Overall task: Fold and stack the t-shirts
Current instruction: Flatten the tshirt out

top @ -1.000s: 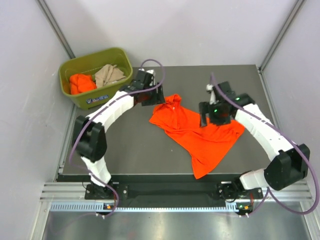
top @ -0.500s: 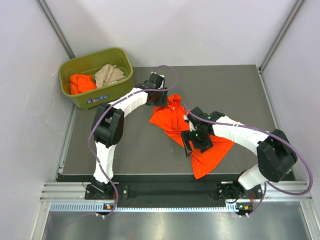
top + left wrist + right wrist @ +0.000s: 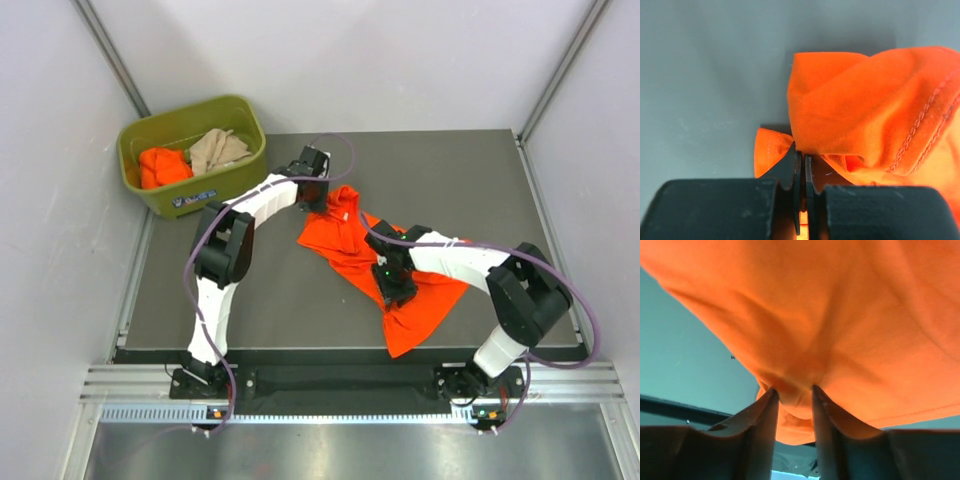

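Right of the bin [image 3: 160,203], on the desk [image 3: 480,170]: shirt [image 3: 345,235] lying crumpled, partly covered by both arms. Left tool [image 3: 800,157] sits at the shirt corner nearest the bin, jaws clamped to a slit with orange cloth pinched in it. Right tool [image 3: 794,392] is on the shirt edge further from the bin, jaws narrow, a fold of cloth bunched between them. In the top view the wrist hides only the left tool's tips. In the bin: second orange shirt [image 3: 163,166] and beige shirt [image 3: 218,150], balled up, shape unreadable.

Tight pinches: left hand [image 3: 800,159]
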Controlling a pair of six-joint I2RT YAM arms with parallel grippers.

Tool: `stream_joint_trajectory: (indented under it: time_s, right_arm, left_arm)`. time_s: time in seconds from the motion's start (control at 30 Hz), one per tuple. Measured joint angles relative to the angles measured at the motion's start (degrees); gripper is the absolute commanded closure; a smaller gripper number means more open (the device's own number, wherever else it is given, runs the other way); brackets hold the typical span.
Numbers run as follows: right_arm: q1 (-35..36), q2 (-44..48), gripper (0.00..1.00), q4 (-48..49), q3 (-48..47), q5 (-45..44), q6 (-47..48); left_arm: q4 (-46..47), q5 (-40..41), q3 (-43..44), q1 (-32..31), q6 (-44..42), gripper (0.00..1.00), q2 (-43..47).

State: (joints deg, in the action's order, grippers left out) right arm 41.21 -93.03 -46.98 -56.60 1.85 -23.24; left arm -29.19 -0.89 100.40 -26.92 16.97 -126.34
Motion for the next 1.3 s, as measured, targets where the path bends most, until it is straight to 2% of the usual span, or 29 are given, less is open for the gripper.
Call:
stream_joint_trajectory:
  time_s: [0.03,0.1,0.13,0.33,0.53,0.57,0.6,0.63,0.67,0.73,0.8,0.87,0.97,1.03,1.13,1.2,1.23,1.27,1.3]
  right_arm:
    - [0.0,-0.1,0.78,0.2,0.0,-0.6,0.0]
    - [-0.2,-0.1,0.88,0.8,0.4,-1.2,-0.1]
    - [-0.3,-0.1,0.99,1.0,0.6,-1.6,-0.2]
    - [-0.6,0.1,1.0,2.4,1.1,-0.8,0.2]
    - [0.8,3.2,0.99,6.1,-1.7,10.2,0.7]
    - [1.4,3.5,0.94,7.1,-3.7,13.6,0.8]
    - [2.1,3.8,0.81,8.4,-5.8,16.6,0.7]
    - [2.8,4.1,0.54,9.1,-8.3,19.3,0.6]
    - [3.3,4.2,0.42,9.2,-11.0,21.4,0.3]
    - [2.9,5.4,0.24,9.2,-15.5,24.2,0.5]
    - [0.1,8.5,0.22,9.3,-17.3,26.1,0.2]
    - [-6.0,13.6,0.22,8.3,-16.9,27.1,-0.7]
    - [-19.5,22.6,0.22,5.4,-13.7,25.1,-1.2]
    - [-25.7,27.4,0.22,2.2,-11.5,23.3,-0.8]
    - [-28.9,32.4,0.22,-3.1,-8.4,21.1,0.5]
    - [-29.5,35.0,0.22,-5.0,-6.6,20.4,1.0]
    - [-29.5,35.9,0.22,-6.0,-5.4,20.2,1.2]
    - [-29.6,36.4,0.22,-6.8,-4.5,20.0,1.2]
    - [-29.6,36.7,0.22,-7.7,-3.7,19.7,1.2]
  left_arm:
    - [-0.2,0.3,0.0,0.2,0.0,1.0,0.1]
    - [-0.8,0.6,-0.5,0.7,0.3,1.0,1.0]
    - [-1.2,0.7,-1.1,1.1,0.4,1.0,2.1]
    - [-4.3,0.7,-7.1,5.5,1.4,1.0,15.1]
    - [-9.7,-0.1,-6.5,13.5,3.1,1.0,34.7]
    - [-10.6,0.2,-5.3,14.3,3.2,1.0,37.7]
    - [-10.8,0.5,-3.5,14.8,3.5,1.0,40.9]
    - [-10.4,0.5,-2.1,14.9,4.0,1.0,43.3]
    - [-9.6,0.3,-0.8,14.8,4.4,1.0,45.9]
    - [-8.2,-0.9,2.7,14.7,6.0,1.0,49.9]
    - [-7.4,-3.7,9.0,14.4,8.8,1.0,50.3]
    - [-4.6,-5.3,13.4,12.0,10.9,1.0,49.5]
    - [-1.5,-5.9,13.9,2.7,12.7,1.0,46.9]
    - [1.6,-7.3,10.2,-3.8,14.9,1.0,43.3]
    - [3.8,-8.3,5.0,-11.1,16.3,0.69,34.3]
    - [2.9,-9.7,4.2,-14.4,16.6,0.55,24.8]
    - [1.9,-10.3,4.3,-15.6,16.5,0.27,20.4]
    - [0.6,-10.5,4.5,-16.7,15.8,0.12,16.6]
    - [-1.4,-10.7,4.5,-17.6,15.8,0.09,13.4]
